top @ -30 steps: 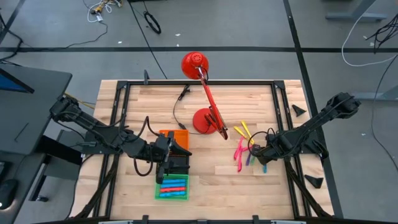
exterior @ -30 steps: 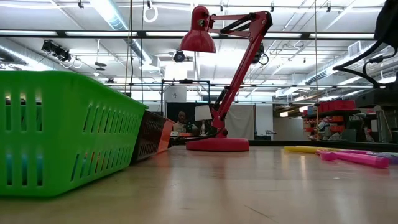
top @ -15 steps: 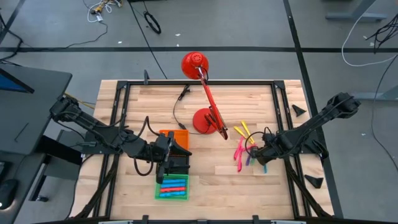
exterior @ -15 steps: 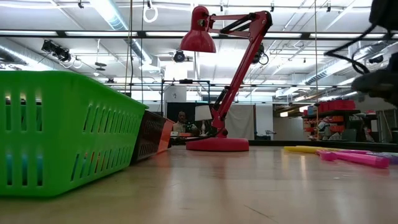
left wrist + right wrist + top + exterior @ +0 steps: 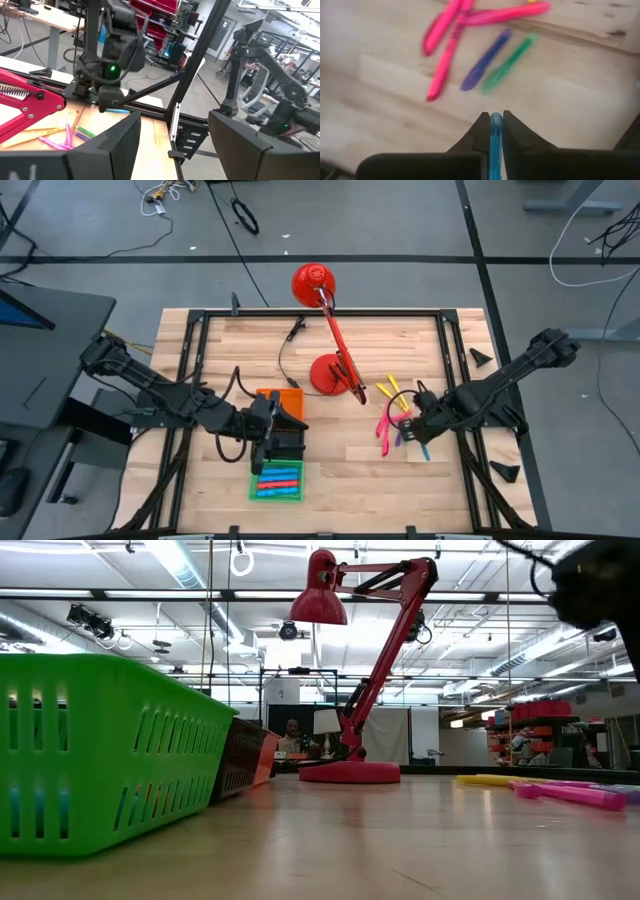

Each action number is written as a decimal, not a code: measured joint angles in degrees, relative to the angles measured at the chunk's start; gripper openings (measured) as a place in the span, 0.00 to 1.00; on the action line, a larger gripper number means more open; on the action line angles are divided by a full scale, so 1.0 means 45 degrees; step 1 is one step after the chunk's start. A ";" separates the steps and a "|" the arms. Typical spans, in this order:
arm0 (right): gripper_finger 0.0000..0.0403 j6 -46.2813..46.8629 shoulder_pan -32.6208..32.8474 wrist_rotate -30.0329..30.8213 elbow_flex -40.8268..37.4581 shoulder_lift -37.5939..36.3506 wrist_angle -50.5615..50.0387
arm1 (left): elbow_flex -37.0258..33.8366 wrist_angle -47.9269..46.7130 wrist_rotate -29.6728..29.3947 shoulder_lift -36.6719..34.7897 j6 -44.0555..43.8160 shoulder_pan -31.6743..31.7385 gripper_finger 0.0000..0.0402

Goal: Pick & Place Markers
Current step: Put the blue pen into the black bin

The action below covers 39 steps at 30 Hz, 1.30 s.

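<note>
Loose markers lie flat on the wood at the table's right: pink (image 5: 383,425), yellow (image 5: 393,390), green and purple (image 5: 401,436). My right gripper (image 5: 420,432) hovers over them, shut on a blue marker (image 5: 495,127); pink (image 5: 442,65), purple (image 5: 485,60) and green (image 5: 509,62) markers show below it. More blue markers (image 5: 277,480) rest inside the green tray (image 5: 252,485). My left gripper (image 5: 172,150) is open above the black tray (image 5: 288,444). My right gripper pinches the blue marker's barrel (image 5: 495,122) between its two fingers. The fingers (image 5: 106,102) come from above, pointing down, and the marker (image 5: 119,110) sticks out about level to one side, lifted clear of the table.
A red desk lamp (image 5: 330,330) stands at the table's middle, its base (image 5: 328,373) near the marker pile. An orange tray (image 5: 285,395) sits beside the black one. Bare wood lies between the trays and the markers (image 5: 560,790). A black frame rims the table.
My right gripper, still shut on the blue marker, has drifted a little toward the table's left over the loose markers; in the low view its dark shape sits higher than half a second ago. The left arm has kept still.
</note>
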 joint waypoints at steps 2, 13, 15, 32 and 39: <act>0.05 -0.0709 0.0000 0.0068 0.0562 -0.0004 -0.0161 | 0.0000 0.0000 -0.0004 0.0000 0.0005 0.0038 0.59; 0.05 -0.5152 0.0000 0.0181 0.3160 -0.0010 0.0238 | 0.0000 0.0000 -0.0002 0.0000 -0.0335 0.0410 0.59; 0.05 -0.5757 0.0000 0.0309 0.3450 -0.0010 0.0690 | 0.0000 0.0000 -0.0006 0.0000 -0.0333 0.0448 0.59; 0.05 -1.2000 -0.0034 0.4629 0.4418 -0.0015 0.7237 | 0.0000 0.0010 -0.0443 0.0000 -0.0422 0.0496 0.59; 0.04 -1.5782 -0.0186 0.5448 0.4418 -0.0015 1.0551 | 0.0000 0.0019 -0.0759 0.0000 -0.0423 0.0496 0.59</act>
